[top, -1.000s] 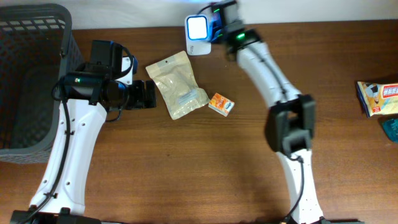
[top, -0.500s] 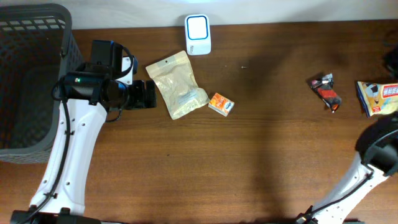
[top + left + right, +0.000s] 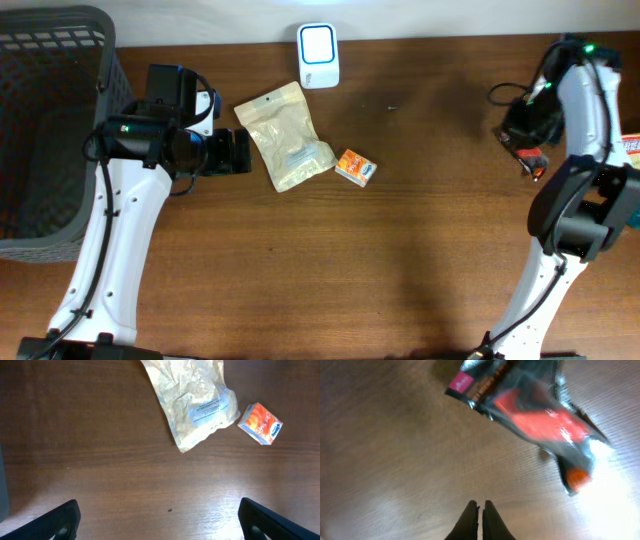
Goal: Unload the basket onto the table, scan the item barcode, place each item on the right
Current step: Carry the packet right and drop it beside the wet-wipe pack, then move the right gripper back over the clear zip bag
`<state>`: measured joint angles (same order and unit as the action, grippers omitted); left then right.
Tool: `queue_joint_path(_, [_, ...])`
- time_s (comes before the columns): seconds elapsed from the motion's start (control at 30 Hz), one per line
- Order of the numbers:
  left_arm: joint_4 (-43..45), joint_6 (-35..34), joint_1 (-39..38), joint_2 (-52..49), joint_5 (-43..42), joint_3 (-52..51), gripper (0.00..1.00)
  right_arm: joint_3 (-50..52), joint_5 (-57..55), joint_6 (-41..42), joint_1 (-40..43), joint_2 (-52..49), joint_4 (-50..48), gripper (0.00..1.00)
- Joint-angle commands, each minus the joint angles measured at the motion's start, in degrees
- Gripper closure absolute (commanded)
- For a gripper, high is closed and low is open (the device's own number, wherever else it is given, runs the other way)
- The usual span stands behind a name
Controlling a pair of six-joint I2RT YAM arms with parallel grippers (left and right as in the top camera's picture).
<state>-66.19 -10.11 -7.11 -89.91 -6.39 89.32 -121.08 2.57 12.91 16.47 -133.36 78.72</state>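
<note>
A white scanner [image 3: 318, 55] with a lit blue-white face stands at the table's back edge. A black and red foil wrapper [image 3: 530, 405] lies flat on the wood at the far right, partly under my right arm [image 3: 531, 157]. My right gripper [image 3: 480, 507] is shut on nothing, its tips just short of the wrapper. A beige pouch [image 3: 285, 135] with a white label [image 3: 207, 410] and a small orange box [image 3: 356, 167] lie left of centre. My left gripper [image 3: 160, 515] is wide open and empty, low over bare wood beside the pouch.
A dark mesh basket [image 3: 50, 130] fills the left end of the table. A printed snack pack [image 3: 630, 150] shows at the right edge behind my right arm. The wall runs along the table's back edge.
My right arm has swung from the scanner to the far right. The wrapper now lies loose on the table there, and the right jaws have closed empty. The left arm has not moved.
</note>
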Motion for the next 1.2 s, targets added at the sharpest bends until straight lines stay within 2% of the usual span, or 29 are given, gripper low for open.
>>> queue_joint_path(0.0, [0.2,0.7,-0.1,0.0,0.4,-0.2,0.01,7.2,-3.4,-0.7,0.6,-0.2,-8.1,0.96])
queue_joint_path(0.1, [0.2,0.7,-0.1,0.0,0.4,-0.2,0.01,10.5,-7.3,-0.5,3.2,-0.2,-13.9,0.96])
queue_joint_path(0.37, [0.2,0.7,-0.1,0.0,0.4,-0.2,0.01,9.4,-10.0,-0.5,13.3,-0.1,-18.5,0.96])
queue_joint_path(0.47, [0.2,0.7,-0.1,0.0,0.4,-0.2,0.01,5.4,-0.9,-2.1,13.1,1.3,-17.1,0.96])
queue_joint_path(0.57, [0.2,0.7,-0.1,0.0,0.4,-0.2,0.01,1.9,16.0,-6.0,10.2,2.3,-16.9,0.96])
queue_joint_path(0.7, [0.2,0.7,-0.1,0.0,0.4,-0.2,0.01,2.2,7.1,-5.9,4.0,-0.3,-17.7,0.96])
queue_joint_path(0.8, [0.2,0.7,-0.1,0.0,0.4,-0.2,0.01,2.2,-1.2,-0.1,2.2,-3.1,-18.0,0.96])
queue_joint_path(0.93, [0.2,0.7,-0.1,0.0,0.4,-0.2,0.01,2.2,-4.2,0.0,4.4,-6.5,-18.8,0.96])
queue_joint_path(1.17, [0.2,0.7,-0.1,0.0,0.4,-0.2,0.01,2.2,-8.0,0.0,11.8,-6.8,-18.7,0.96])
